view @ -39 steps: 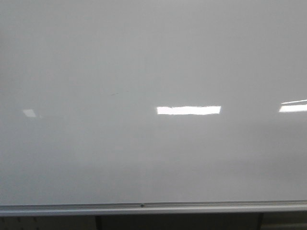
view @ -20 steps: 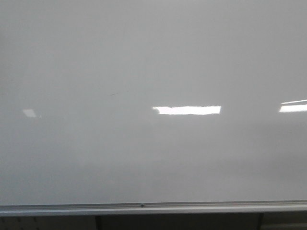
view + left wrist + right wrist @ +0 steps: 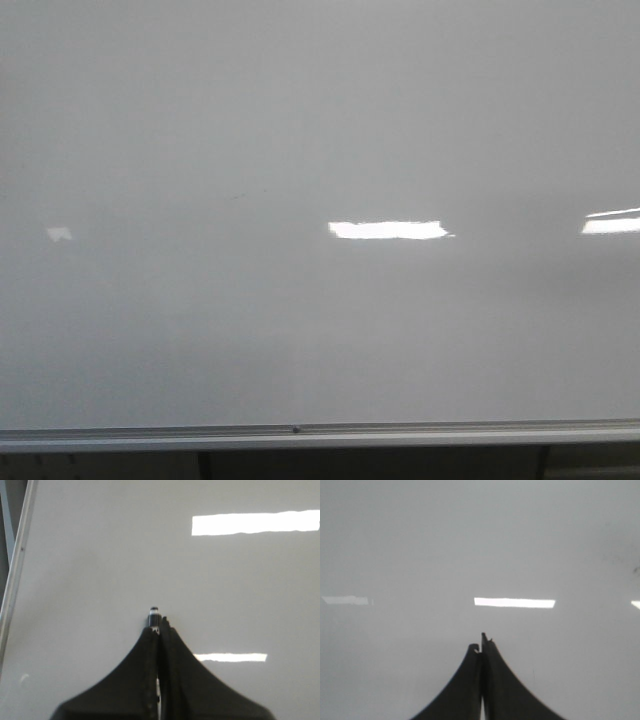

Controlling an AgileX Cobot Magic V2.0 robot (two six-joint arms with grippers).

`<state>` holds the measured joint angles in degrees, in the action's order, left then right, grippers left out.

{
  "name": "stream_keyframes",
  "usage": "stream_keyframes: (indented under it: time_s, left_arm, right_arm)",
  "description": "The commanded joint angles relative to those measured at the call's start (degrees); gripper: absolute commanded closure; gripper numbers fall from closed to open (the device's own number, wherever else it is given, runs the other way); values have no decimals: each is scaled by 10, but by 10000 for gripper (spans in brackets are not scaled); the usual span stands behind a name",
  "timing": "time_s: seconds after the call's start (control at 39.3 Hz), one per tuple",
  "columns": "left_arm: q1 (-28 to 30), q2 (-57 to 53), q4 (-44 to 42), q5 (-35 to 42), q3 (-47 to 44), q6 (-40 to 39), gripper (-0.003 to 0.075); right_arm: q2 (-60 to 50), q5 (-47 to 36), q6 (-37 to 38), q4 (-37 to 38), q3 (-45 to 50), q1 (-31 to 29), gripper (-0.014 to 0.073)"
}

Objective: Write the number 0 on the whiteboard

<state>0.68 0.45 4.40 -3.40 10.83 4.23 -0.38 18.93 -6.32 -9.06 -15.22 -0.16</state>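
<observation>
No arm or gripper shows in the front view: the whiteboard (image 3: 320, 120) fills it, bare down to the silver rail (image 3: 320, 434) along its lower edge, with bright reflections (image 3: 388, 230) above the rail and one faint speck (image 3: 237, 196) that is too small to read; no number 0 is visible here. In the left wrist view the left gripper (image 3: 159, 628) is pinched narrow on a marker (image 3: 154, 616), whose dark tip projects just past the fingertips, its long axis aimed straight at the board. Whether the tip touches cannot be told. The rail (image 3: 15, 575) lies well off to one side of that gripper, with open board on every other side. In the right wrist view the right gripper (image 3: 482, 647) has its fingers pressed together on nothing visible, facing blank board, with a few faint specks (image 3: 620, 562) well away from it. Judgement: the left arm is the writing arm, no stroke is yet evident, and ample room exists for a tall loop clear of the rail.
</observation>
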Motion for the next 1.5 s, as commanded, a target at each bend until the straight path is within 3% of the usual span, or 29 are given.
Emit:
stream_keyframes:
  time_s: [0.0,0.13,0.48,0.58,0.76,0.84,1.07,1.47]
  left_arm:
    - [0,47,-23,-41,82,-5,739]
    - [0,117,-29,-99,141,-4,739]
    - [0,173,-29,-117,167,-4,712]
    - [0,173,-29,-119,166,-4,572]
    - [0,173,-29,-116,166,-4,148]
    - [0,173,-29,-116,166,-4,80]
    - [-2,219,-8,-129,175,-4,82]
    - [-3,573,17,-146,327,-4,83]
  right_arm:
    - [40,23,0,0,-80,1,661]
    - [101,48,0,0,-126,1,659]
    - [158,39,0,0,-145,1,627]
    - [158,37,0,0,-145,1,473]
    - [158,37,0,0,-145,1,153]
    - [158,37,0,0,-145,1,108]
    - [158,37,0,0,-145,1,105]
    - [158,40,0,0,-145,1,105]
